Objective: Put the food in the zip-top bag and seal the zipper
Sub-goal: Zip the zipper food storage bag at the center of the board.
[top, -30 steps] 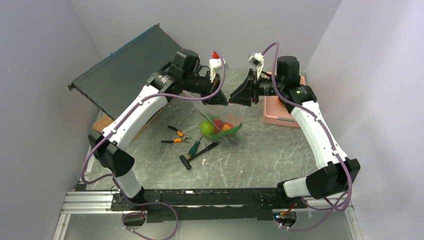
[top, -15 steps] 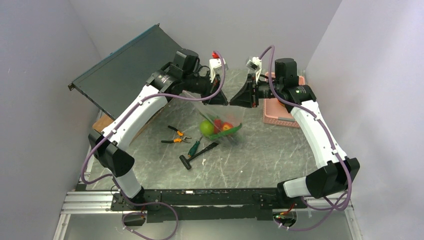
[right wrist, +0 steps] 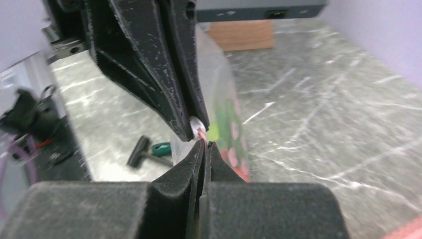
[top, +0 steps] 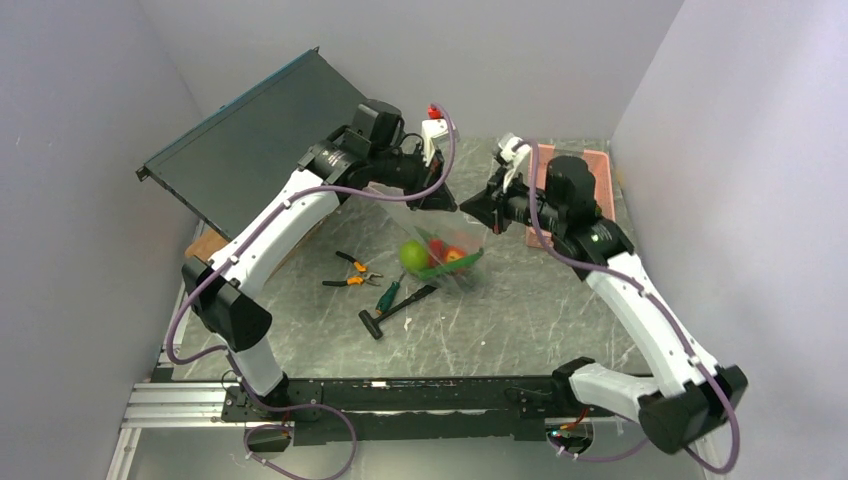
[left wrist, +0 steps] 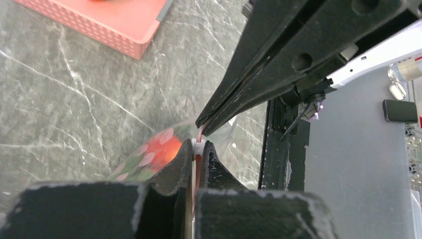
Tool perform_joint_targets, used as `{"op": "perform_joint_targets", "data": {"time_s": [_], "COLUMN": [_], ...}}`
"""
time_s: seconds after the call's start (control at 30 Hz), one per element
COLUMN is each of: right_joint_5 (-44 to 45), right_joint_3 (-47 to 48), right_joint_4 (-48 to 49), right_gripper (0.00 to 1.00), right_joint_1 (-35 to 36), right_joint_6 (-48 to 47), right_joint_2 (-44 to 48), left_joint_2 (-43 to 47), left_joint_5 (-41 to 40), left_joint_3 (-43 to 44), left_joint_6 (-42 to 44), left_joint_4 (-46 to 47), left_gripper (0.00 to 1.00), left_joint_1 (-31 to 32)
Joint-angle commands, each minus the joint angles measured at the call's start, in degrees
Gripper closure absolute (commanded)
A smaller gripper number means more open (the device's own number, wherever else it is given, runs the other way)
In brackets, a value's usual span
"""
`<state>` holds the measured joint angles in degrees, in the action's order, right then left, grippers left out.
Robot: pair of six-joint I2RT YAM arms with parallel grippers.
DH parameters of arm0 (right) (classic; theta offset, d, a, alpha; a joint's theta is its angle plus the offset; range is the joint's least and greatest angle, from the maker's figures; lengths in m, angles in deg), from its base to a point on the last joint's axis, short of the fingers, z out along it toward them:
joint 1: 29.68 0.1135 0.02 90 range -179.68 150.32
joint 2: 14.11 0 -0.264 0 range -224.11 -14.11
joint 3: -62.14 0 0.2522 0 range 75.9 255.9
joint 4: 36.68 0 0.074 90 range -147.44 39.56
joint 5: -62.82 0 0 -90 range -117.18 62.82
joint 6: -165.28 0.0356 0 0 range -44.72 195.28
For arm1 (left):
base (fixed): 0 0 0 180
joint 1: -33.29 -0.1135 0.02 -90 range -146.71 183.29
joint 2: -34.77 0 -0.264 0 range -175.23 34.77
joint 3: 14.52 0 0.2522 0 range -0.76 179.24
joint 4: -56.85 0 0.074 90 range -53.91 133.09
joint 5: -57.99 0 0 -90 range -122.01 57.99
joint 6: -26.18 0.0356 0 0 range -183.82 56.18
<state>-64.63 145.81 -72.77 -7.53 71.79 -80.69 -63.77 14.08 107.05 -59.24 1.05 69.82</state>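
Observation:
The clear zip-top bag (top: 462,238) hangs just above the table between both arms. Inside it I see food: a green apple (top: 413,256), a red tomato (top: 455,254) and green pieces under them. My left gripper (top: 447,201) (left wrist: 199,145) is shut on the pale pink zipper (left wrist: 197,165) at the bag's top edge. My right gripper (top: 472,210) (right wrist: 205,144) is shut on the same zipper (right wrist: 201,134), tip to tip with the left one. Red and green food (left wrist: 159,149) shows blurred through the plastic.
Orange-handled pliers (top: 355,272), a green-handled screwdriver (top: 388,295) and a black tool (top: 392,312) lie left of the bag. The pink basket (top: 598,165) sits behind the right arm. A dark panel (top: 250,140) leans at the back left, over a wooden block (top: 205,245).
My right gripper has turned in place beside the left gripper, dipped slightly and shut on the zipper. The left gripper kept its grip and barely moved.

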Motion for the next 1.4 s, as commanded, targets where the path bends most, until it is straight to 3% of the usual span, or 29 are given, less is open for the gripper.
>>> {"op": "perform_joint_targets", "data": {"time_s": [0.0, 0.2, 0.43, 0.5, 0.63, 0.9, 1.13, 1.3, 1.33, 1.37], "right_joint_5": [31.30, 39.18, 38.39, 38.57, 39.77, 38.66, 37.80, 31.30, 30.40, 29.49], "right_joint_3": [-8.09, -15.51, -17.11, -17.34, -16.63, -15.81, -15.20, -15.28, -14.65, -14.03], "right_joint_4": [11.67, 18.09, 17.87, 18.08, 17.09, 16.79, 16.95, 20.13, 20.39, 20.66], "right_gripper": [1.00, 1.00, 1.00, 1.00, 1.00, 1.00, 1.00, 1.00, 1.00, 1.00], "right_joint_1": [0.94, 0.92, 0.40, 0.22, -0.72, -2.33, -2.48, -2.51, -2.48, -2.51], "right_joint_6": [4.47, 1.43, -0.88, -1.00, -1.08, -1.17, -1.11, 0.44, 0.88, 1.26], "right_joint_2": [8.12, 17.32, 19.48, 19.94, 19.42, 19.01, 18.18, 17.84, 17.13, 16.37], "left_joint_2": [1.55, 1.67, 5.65, 6.52, 11.27, 22.27, 25.75, 23.22, 21.96, 20.89], "left_joint_5": [-1.83, -4.24, -8.52, -12.95, -20.43, -27.52, -27.25, -25.20, -25.06, -25.03], "left_joint_3": [2.26, 1.87, -0.89, -1.05, -6.47, -17.17, -19.14, -15.89, -14.37, -13.10], "left_joint_6": [-0.94, 1.12, 6.06, 6.86, 5.78, 2.91, 2.43, 1.30, 0.87, 0.41], "left_joint_4": [1.83, -1.20, -6.78, -9.75, -8.46, -3.41, -3.26, -4.17, -5.18, -6.12], "left_gripper": [1.00, 1.00, 1.00, 1.00, 1.00, 1.00, 1.00, 1.00, 0.99, 0.91], "left_joint_1": [0.14, 0.16, -0.16, -0.16, -0.75, -2.60, -4.22, -4.30, -4.36, -4.51]}}
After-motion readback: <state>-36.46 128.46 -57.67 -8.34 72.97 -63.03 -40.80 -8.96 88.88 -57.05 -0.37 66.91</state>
